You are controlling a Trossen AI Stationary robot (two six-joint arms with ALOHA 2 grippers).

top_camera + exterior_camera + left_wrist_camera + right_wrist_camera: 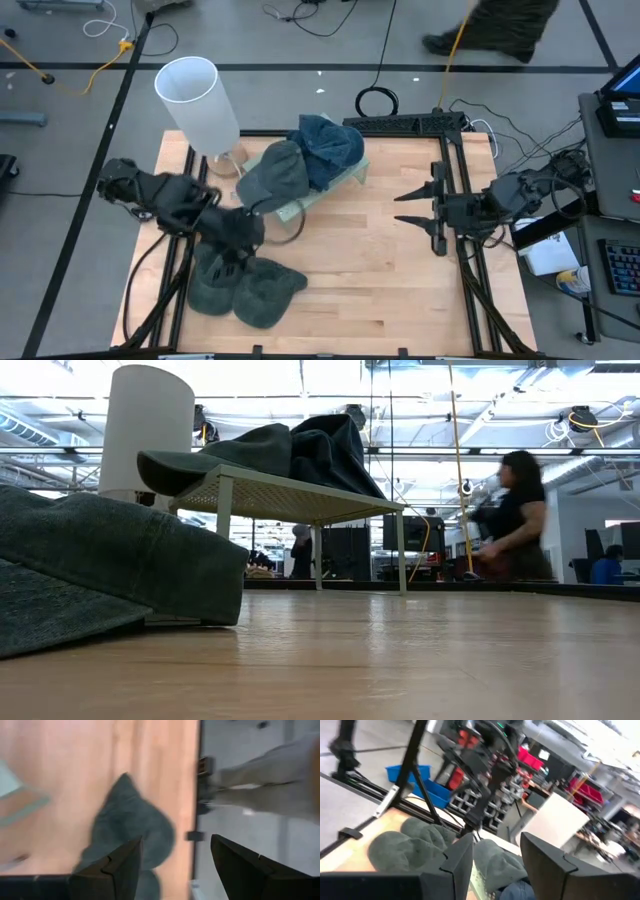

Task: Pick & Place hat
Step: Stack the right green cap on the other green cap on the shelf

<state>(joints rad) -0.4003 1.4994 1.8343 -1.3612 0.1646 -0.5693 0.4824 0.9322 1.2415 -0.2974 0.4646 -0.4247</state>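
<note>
Two grey-green hats lie crown-up on the wooden table near its near-left corner, one (208, 283) beside the other (266, 293); the low view shows one close up (100, 565). My left gripper (236, 256) hovers open high above them, and its wrist view shows a grey hat (131, 832) beyond the spread fingers (176, 857). A grey hat (274, 172) and a blue denim hat (331, 148) rest on a small pale rack (322, 192). My right gripper (406, 207) waits open at the table's right side, pointing left (492, 855).
A tall white cylinder (196, 96) stands at the far-left corner beside the rack. Black frame rails (452, 170) border the table. Bare wood (370, 270) spreads across the middle and near right. A person (512, 515) passes behind the table; cables lie on the floor.
</note>
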